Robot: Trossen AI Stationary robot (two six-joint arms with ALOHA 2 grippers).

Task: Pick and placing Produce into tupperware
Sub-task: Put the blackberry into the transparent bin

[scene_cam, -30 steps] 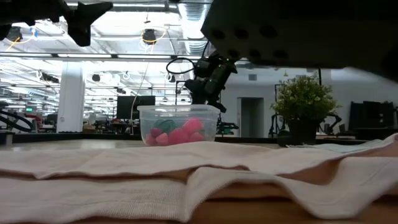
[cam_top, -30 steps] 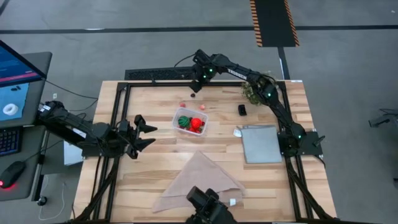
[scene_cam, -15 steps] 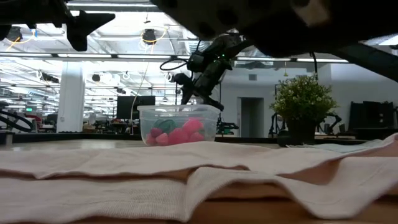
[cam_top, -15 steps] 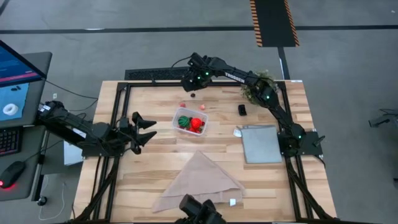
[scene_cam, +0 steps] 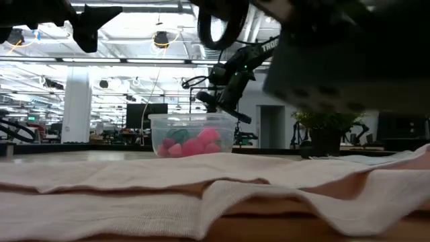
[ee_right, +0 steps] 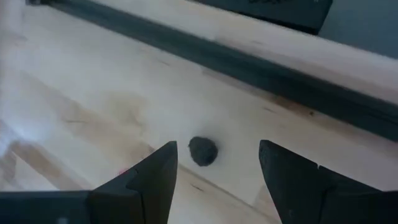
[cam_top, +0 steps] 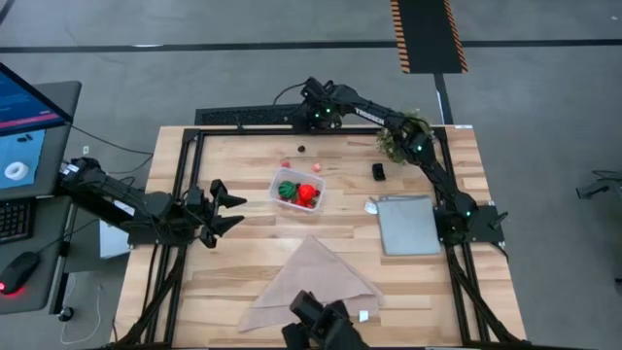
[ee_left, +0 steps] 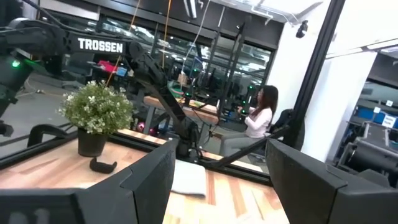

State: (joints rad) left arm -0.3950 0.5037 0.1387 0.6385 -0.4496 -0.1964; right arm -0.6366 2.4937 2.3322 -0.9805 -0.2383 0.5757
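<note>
Going left to right: the left gripper (cam_top: 225, 210) is parked at about 9 o'clock from the tupperware (cam_top: 298, 190), fingers spread with nothing in them, probably just staying out of the way. The tub sits mid-table with a red piece and a green striped ball already in it. Two small red and pink bits (cam_top: 286, 163) lie loose at its 11 and 1 o'clock. The right gripper (cam_top: 316, 122) hovers near the far edge, jaws apart and empty, lined up so the dark berry (ee_right: 203, 151) sits between its fingers, looks like setup for a grab.
</note>
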